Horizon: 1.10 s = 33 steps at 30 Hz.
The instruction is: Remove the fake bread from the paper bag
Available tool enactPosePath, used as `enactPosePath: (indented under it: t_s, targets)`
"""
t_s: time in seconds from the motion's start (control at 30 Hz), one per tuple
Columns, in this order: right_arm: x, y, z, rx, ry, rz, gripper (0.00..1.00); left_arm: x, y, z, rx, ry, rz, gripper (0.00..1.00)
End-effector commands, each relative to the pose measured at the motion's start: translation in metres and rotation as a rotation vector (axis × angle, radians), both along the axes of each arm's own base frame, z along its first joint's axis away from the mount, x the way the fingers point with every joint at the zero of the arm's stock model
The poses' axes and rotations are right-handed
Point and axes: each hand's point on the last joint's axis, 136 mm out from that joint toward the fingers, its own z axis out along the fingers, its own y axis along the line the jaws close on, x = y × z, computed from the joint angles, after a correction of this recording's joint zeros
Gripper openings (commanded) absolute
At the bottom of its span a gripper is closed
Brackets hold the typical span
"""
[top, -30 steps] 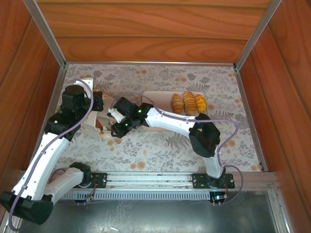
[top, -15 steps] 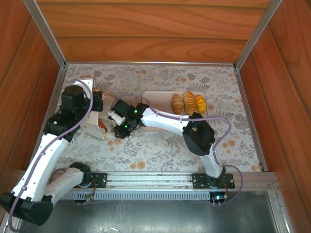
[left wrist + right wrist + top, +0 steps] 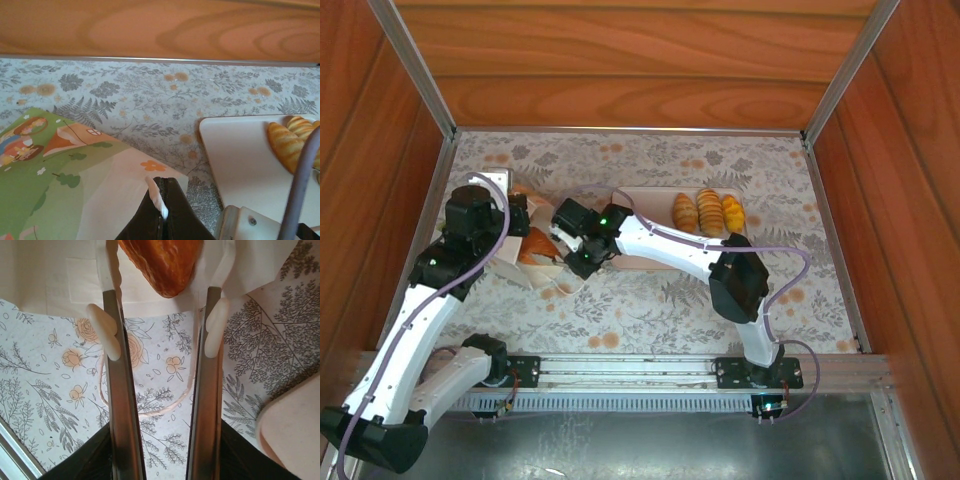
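floral cloth (image 3: 45, 390); close-up, right claw (image 3: 161, 252) flanks bread (image 3: 165, 267).

Left claw (image 3: 162, 220) has pulled back a little toward the base, dragging the bag (image 3: 75, 190) with it. Right claw (image 3: 162, 270) has shifted slightly at the bag mouth. 1 brown roll (image 3: 535, 247) is now exposed, sitting between the right claw's tips.

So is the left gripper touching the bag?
Touching. The left wrist view shows the left gripper shut, with a white edge of the bag pinched between its fingers.
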Motion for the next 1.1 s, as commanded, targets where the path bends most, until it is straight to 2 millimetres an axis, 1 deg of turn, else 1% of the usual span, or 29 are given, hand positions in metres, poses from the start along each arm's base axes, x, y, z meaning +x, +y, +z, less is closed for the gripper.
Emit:
enactPosePath:
  t_s: [0.0,0.1,0.17,0.33,0.4,0.47,0.53,0.6,0.7,0.8,0.87,0.97,1.07]
  targets:
    - [0.000,0.004,0.004,0.002,-0.024,0.024,0.50,0.003,-0.004,0.017,-0.007,-0.048,-0.014,0.00]
    - [-0.002,0.014,0.004,0.045,-0.010,0.043,0.51,0.003,-0.004,0.016,-0.010,-0.044,-0.014,0.00]
    - [-0.002,0.018,-0.001,0.048,0.002,0.045,0.51,0.002,-0.004,0.016,-0.012,-0.044,-0.014,0.00]
    - [0.001,0.023,-0.014,0.020,0.011,0.049,0.51,0.002,-0.004,0.016,-0.011,-0.045,-0.014,0.00]
    - [0.002,0.023,-0.017,0.012,0.017,0.049,0.49,0.002,-0.005,0.015,-0.013,-0.043,-0.018,0.00]
    - [0.002,0.021,-0.014,0.009,0.011,0.040,0.46,0.003,-0.005,0.014,-0.014,-0.038,-0.017,0.00]
    - [0.001,0.020,-0.006,0.030,0.003,0.042,0.41,0.003,-0.005,0.013,-0.013,-0.035,-0.017,0.00]
    - [-0.001,0.020,0.005,0.061,-0.008,0.045,0.37,0.004,-0.005,0.012,-0.015,-0.032,-0.013,0.00]
    - [-0.004,0.016,0.023,0.098,-0.021,0.050,0.34,0.006,-0.003,0.010,-0.017,-0.025,0.001,0.00]
    - [-0.010,0.003,0.043,0.109,-0.030,0.052,0.33,0.007,-0.002,0.009,-0.023,-0.023,0.018,0.00]
    - [-0.020,-0.012,0.052,0.102,-0.012,0.056,0.32,0.008,0.000,0.009,-0.025,-0.025,0.027,0.00]
    - [-0.042,-0.029,0.059,0.134,0.031,0.108,0.31,0.010,0.002,0.008,-0.023,-0.026,0.046,0.00]
    - [-0.052,-0.053,0.058,0.115,0.030,0.116,0.31,0.012,0.003,0.009,-0.022,-0.035,0.052,0.00]
